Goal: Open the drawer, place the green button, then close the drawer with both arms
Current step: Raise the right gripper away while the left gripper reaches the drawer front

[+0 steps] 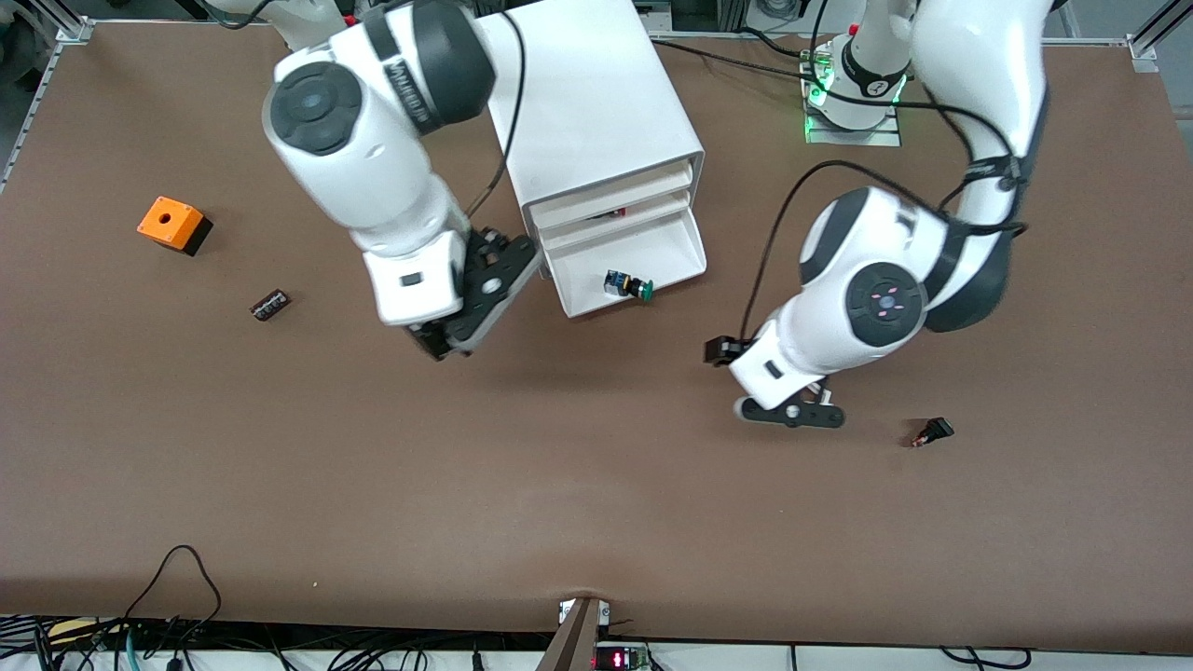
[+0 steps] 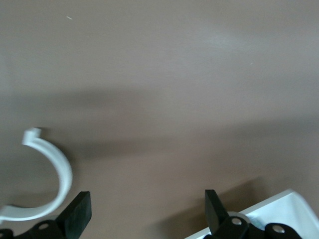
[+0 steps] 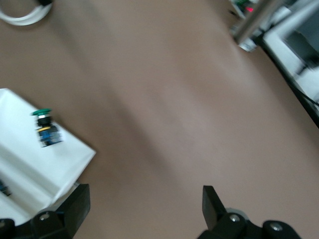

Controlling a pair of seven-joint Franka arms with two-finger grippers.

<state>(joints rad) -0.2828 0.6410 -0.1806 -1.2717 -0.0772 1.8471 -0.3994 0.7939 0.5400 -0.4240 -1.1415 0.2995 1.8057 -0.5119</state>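
Showing no readable writing, button (image 1: 632, 286) lies in drawer (image 1: 673, 244).

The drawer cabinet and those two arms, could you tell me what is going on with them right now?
The lowest drawer of the white cabinet stands pulled out, and the green-capped button already lies in it near its front edge. Neither arm holds anything. The right gripper is open beside the drawer's corner toward the right arm's end. The left gripper is open over bare table toward the left arm's end. Closing the drawer remains.
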